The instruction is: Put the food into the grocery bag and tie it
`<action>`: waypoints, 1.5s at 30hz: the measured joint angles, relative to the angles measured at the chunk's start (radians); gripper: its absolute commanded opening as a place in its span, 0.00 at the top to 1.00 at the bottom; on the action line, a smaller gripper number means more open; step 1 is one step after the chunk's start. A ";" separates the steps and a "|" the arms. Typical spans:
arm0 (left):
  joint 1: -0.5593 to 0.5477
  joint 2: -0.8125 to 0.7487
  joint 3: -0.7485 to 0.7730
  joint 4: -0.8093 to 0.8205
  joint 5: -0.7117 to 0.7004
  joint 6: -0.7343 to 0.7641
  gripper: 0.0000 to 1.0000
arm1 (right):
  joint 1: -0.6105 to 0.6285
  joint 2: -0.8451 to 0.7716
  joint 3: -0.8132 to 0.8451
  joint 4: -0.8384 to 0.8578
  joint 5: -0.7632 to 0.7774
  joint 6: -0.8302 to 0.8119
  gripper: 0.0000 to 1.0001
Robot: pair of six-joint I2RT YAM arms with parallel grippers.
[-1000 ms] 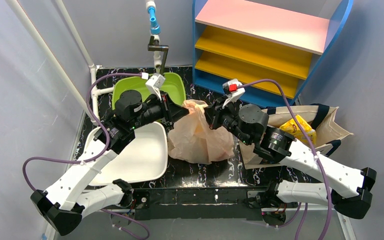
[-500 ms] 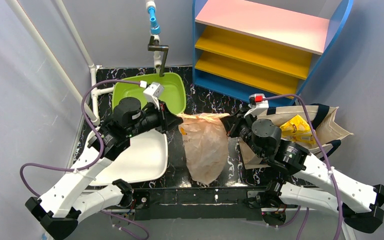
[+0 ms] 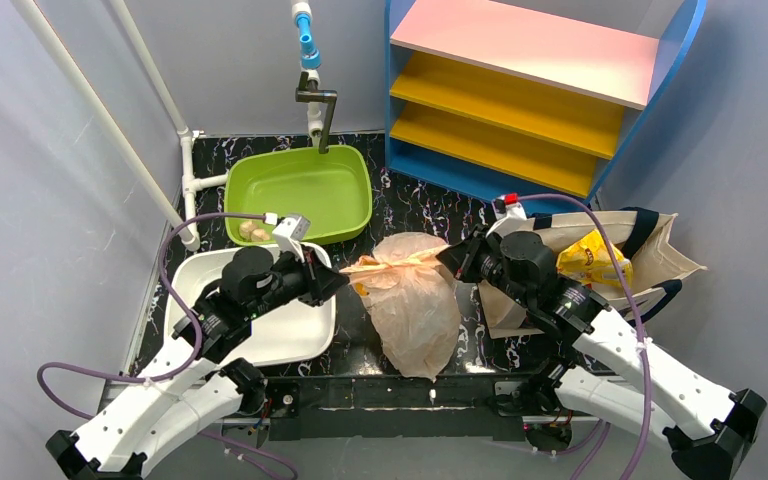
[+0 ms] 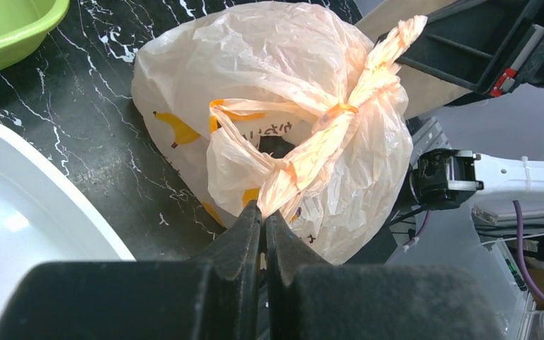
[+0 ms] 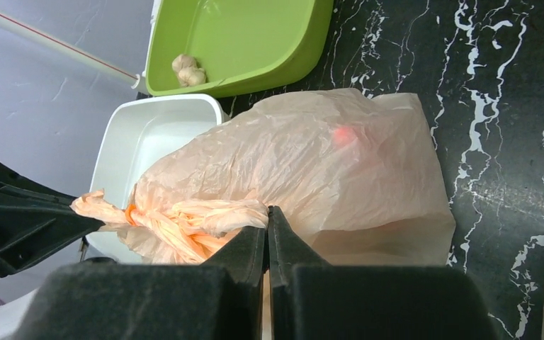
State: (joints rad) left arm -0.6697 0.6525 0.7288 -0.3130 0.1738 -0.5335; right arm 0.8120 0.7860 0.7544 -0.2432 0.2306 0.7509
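Observation:
The grocery bag (image 3: 415, 305) lies on the black marbled table between my arms, its twisted handles (image 3: 400, 262) drawn into a knotted strand across its top. My left gripper (image 4: 263, 209) is shut on one handle end (image 4: 283, 180). At the other side my right gripper (image 5: 267, 212) is shut on the other handle end (image 5: 205, 216). The food inside is hidden, except a red patch (image 5: 341, 134) glowing through the plastic. Yellow banana marks (image 4: 177, 127) show on the bag. A crinkly yellow packet (image 3: 590, 258) sits in the canvas tote.
A green tub (image 3: 300, 190) with a small beige lump (image 3: 254, 231) stands at the back left. In front of it is a white tub (image 3: 280, 320). The cream canvas tote (image 3: 650, 250) lies at the right, and a blue shelf unit (image 3: 530, 90) stands behind.
Both grippers have drawn back toward the near edge and apart, carrying the handles. The bag has come down and now lies stretched out on the table.

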 measured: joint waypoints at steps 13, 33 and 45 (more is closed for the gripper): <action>0.039 0.134 0.248 -0.274 0.184 0.282 0.25 | -0.118 0.069 0.050 0.027 -0.198 -0.234 0.99; 0.031 0.552 0.644 -0.473 0.442 0.617 0.50 | -0.117 0.077 0.103 0.006 -0.334 -0.283 0.99; -0.006 0.569 0.629 -0.460 0.474 0.633 0.58 | -0.117 0.077 0.103 0.006 -0.338 -0.283 0.99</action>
State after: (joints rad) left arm -0.6762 1.2217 1.3582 -0.7731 0.6479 0.0994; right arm 0.6949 0.8631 0.8570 -0.2367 -0.1078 0.4679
